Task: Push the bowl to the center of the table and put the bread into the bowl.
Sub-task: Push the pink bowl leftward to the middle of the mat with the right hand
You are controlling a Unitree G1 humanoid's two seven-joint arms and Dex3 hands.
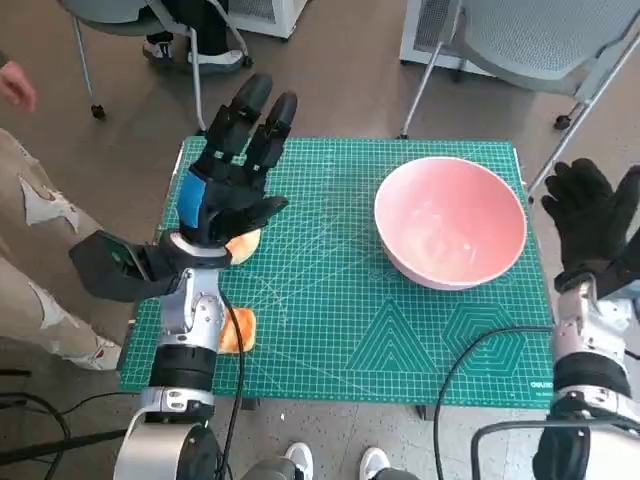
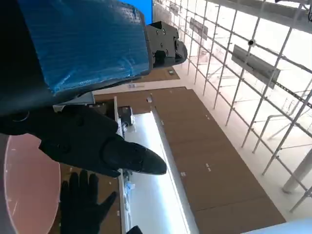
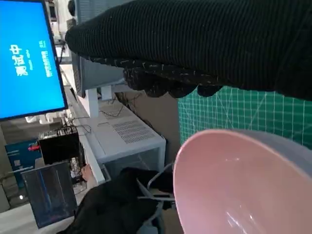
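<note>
- My left hand (image 1: 232,170) was spread wide, holding nothing, above the bread (image 1: 240,247).
- Right hand (image 1: 592,215) was open too, beside the bowl (image 1: 450,222).
- Only the right wrist cam caught a blue screen (image 3: 27,58).

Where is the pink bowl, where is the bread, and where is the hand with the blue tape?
pink bowl (image 1: 450,225): head view, on its inside bottom.
bread (image 1: 243,331): head view, on the orange slice peeking out beside the left forearm.
left hand (image 1: 230,180): head view, on its black back, above the blue tape.
</note>
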